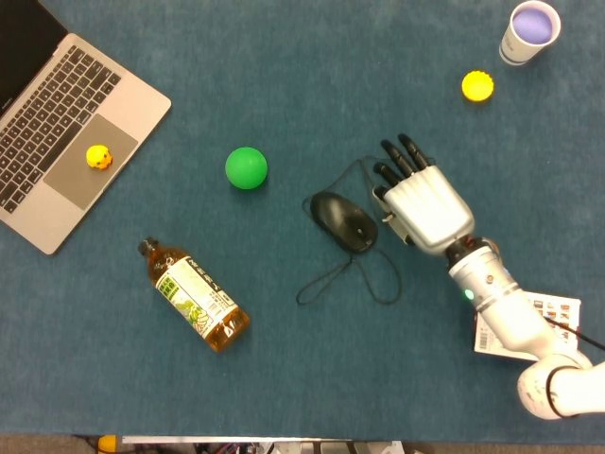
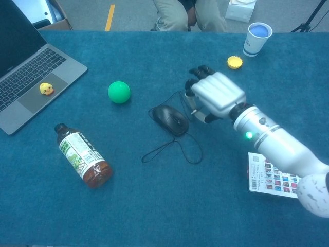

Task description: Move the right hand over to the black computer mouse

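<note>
The black computer mouse [image 1: 345, 222] [image 2: 171, 119] lies near the middle of the blue table, its thin cable looping around it. My right hand [image 1: 423, 203] [image 2: 216, 95] is just to the right of the mouse, apart from it, palm down. Its dark fingers [image 1: 402, 158] are stretched out toward the far side and hold nothing. The hand is low, close to the table top. My left hand appears in neither view.
A green ball [image 1: 246, 167] lies left of the mouse, and a bottle [image 1: 197, 298] lies on its side at the front left. A laptop [image 1: 66, 132] with a yellow toy [image 1: 98, 156] is far left. A yellow cap [image 1: 477, 86] and a cup [image 1: 529, 28] stand far right; a printed card [image 1: 529, 322] lies under my forearm.
</note>
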